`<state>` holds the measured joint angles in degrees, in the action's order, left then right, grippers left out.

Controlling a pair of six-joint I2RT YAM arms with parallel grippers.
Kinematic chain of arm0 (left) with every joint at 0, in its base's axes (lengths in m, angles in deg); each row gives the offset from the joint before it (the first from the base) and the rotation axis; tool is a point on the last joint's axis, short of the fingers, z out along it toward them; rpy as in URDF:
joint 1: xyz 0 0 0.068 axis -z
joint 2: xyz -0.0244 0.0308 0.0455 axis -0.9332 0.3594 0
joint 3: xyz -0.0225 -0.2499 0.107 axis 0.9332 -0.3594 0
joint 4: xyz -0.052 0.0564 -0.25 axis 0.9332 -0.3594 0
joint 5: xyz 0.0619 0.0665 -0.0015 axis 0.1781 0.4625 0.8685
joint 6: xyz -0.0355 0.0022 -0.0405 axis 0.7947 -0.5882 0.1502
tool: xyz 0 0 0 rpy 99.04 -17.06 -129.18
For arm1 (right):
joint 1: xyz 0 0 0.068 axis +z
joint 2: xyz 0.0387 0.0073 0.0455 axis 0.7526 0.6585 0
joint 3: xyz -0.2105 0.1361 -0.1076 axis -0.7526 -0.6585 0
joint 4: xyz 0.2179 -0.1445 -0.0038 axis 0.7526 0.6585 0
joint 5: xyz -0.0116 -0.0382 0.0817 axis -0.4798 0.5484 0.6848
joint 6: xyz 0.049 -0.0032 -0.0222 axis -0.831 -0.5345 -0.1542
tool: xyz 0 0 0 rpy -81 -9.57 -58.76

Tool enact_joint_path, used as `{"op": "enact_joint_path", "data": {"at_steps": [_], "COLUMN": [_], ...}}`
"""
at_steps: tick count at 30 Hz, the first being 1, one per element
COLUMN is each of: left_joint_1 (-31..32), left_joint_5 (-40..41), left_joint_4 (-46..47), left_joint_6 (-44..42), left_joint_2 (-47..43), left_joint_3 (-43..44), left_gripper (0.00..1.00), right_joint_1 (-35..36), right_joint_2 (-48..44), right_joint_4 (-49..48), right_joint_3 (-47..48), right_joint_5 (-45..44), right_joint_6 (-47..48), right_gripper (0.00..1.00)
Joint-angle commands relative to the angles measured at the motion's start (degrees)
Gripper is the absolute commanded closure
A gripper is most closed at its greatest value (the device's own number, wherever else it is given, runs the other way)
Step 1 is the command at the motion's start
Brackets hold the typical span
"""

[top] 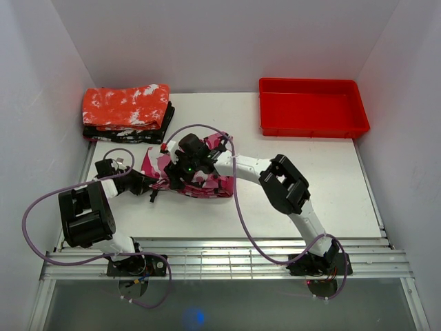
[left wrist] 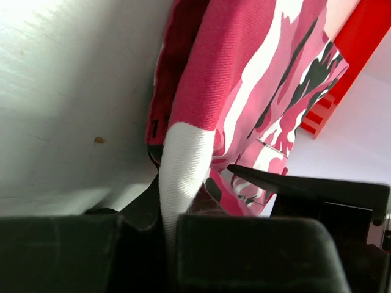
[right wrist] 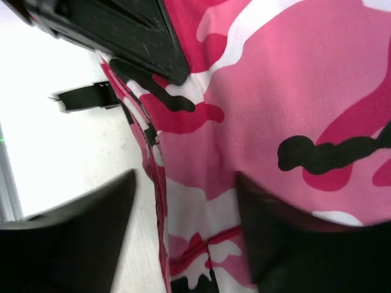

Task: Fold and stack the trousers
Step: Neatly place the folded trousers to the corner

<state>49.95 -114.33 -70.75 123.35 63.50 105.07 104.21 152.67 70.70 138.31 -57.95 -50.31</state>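
Enclosure: three plain white walls, the back wall [top: 220,41], the left wall [top: 34,103] and the right wall [top: 413,103], close in the work area. No seams or marks are visible on them.

Furniture: one white table [top: 331,179] with a matt top. The left wrist view shows a small brown speck [left wrist: 99,140] on its surface. Silver metal rails [top: 227,258] run along the near edge.

Floor: a grey floor [top: 275,307] shows below the rails and carries a faint blue glint [top: 196,317].

Light: even and diffuse, with soft shadows.
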Motion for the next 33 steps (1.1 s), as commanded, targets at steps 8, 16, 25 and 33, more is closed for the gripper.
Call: {"op": "enact_joint_path", "data": {"at_steps": [8, 16, 25, 33], "left_joint_1": [0.3, 0.3, 0.3, 0.3], "left_joint_5": [1.2, 4.2, 5.1, 5.2], "left_joint_4": [-0.5, -5.1, -6.6, -6.6], "left_joint_6": [-0.8, -5.1, -7.6, -7.6], "left_joint_2": [-5.6, -10.2, -12.0, -11.3], "left_joint_3": [-2.1, -2.5, -2.5, -2.3], "left_gripper": [1.0, 1.0, 1.0, 1.0], "right_joint_1": [-14.8, -28.7, -29.9, -26.3], "right_joint_2": [-28.6, -40.7, -32.4, -25.6], "right_joint_4": [-5.2, -7.4, -20.1, -36.2], "right_joint_3": [-19.8, -46.9, -53.7, -58.6], "right_joint_5": [5.8, 1.1, 10.9, 11.5], "right_joint_6": [-16.2, -37.5, -55.4, -62.0], "right_gripper": [0.06, 0.02, 0.1, 0.01]}}
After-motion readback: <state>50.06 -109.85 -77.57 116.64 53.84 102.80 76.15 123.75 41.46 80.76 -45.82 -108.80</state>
